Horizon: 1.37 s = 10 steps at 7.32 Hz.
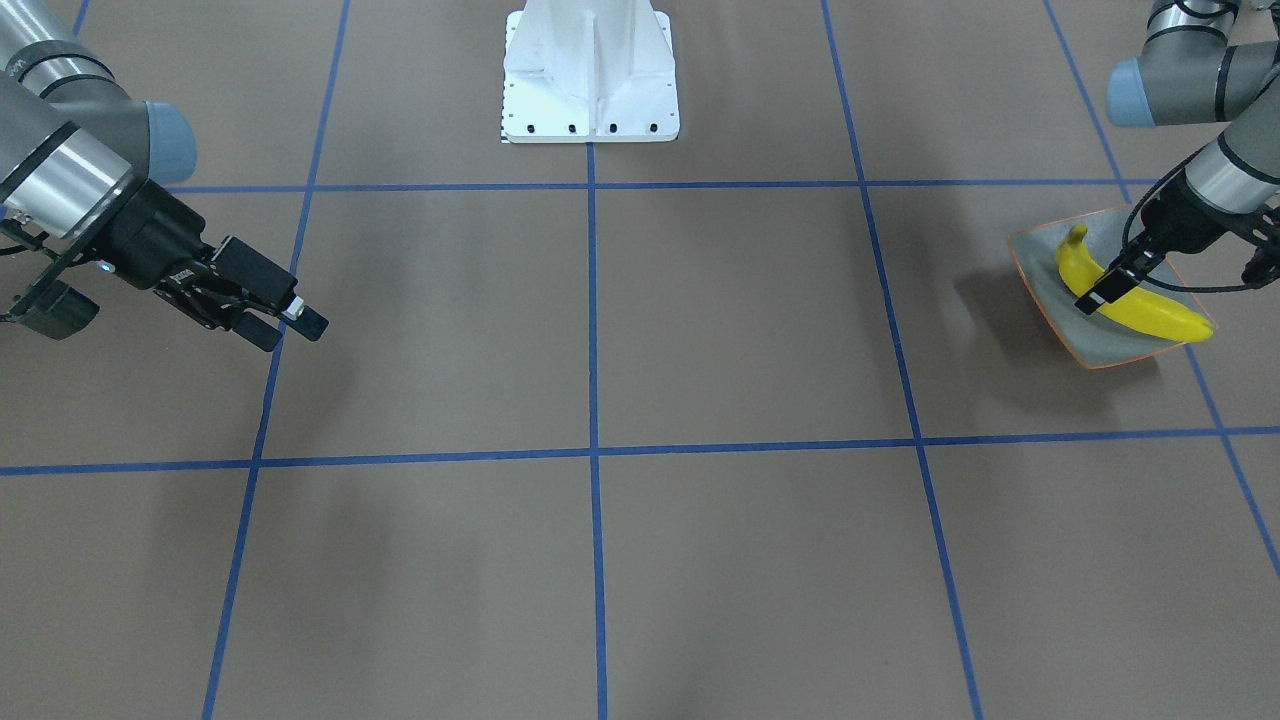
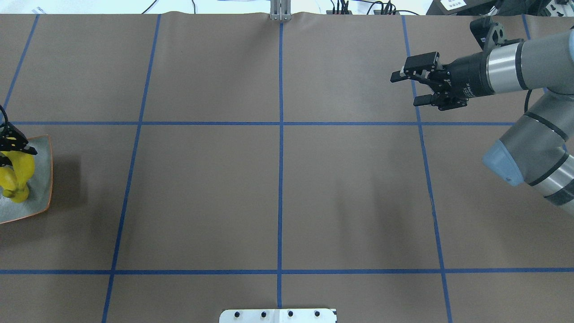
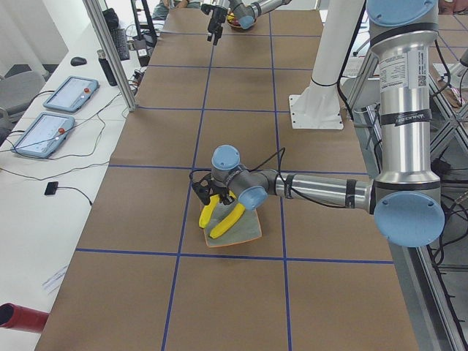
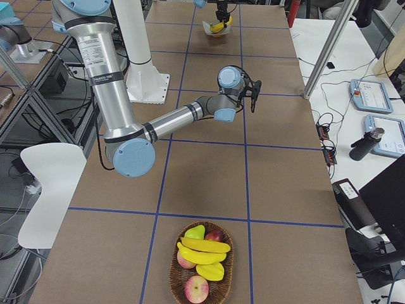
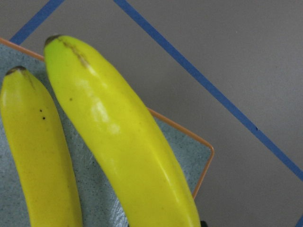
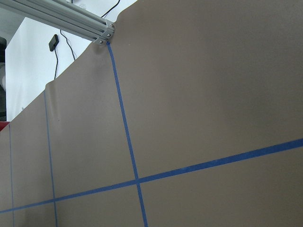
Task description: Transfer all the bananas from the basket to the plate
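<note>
You are in a robotics lab. Two grey industrial arms, left and right, rise from a white pedestal bolted at the middle of one long edge of a table. It is covered in brown paper and gridded with blue tape. Beyond the opposite edge you have aluminium posts, touchscreen pendants and loose cables.

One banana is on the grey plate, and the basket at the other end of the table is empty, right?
Not quite: the basket is not empty. The exterior right view shows yellow bananas and other fruit in it. The rest is right: one banana is on the grey plate, as the left wrist view shows.
</note>
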{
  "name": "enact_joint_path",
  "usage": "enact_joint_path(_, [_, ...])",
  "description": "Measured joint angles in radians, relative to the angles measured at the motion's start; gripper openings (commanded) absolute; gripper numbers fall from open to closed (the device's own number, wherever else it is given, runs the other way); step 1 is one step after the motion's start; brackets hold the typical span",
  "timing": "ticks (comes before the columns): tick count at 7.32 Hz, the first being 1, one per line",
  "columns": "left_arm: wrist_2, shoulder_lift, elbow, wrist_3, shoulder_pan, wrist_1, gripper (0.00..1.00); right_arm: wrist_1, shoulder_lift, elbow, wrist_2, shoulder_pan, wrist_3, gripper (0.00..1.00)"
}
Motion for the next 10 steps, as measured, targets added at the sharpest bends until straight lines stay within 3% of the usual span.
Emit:
enact_joint_path(2, [0.002,0.018,0.001,0.056,0.002,0.004,1.0,0.0,0.0,0.0,0.002,0.0,0.0,1.0])
enact_joint_path(8, [-0.009,0.026,-0.022,0.146,-0.024,0.005,1.0,0.0,-0.01,0.01,0.008,0.006,-0.003,1.0])
enact_joint_path(10, [-0.008,0.021,-0.071,0.277,-0.063,0.003,1.0,0.0,-0.08,0.013,0.01,0.038,-0.1,1.0])
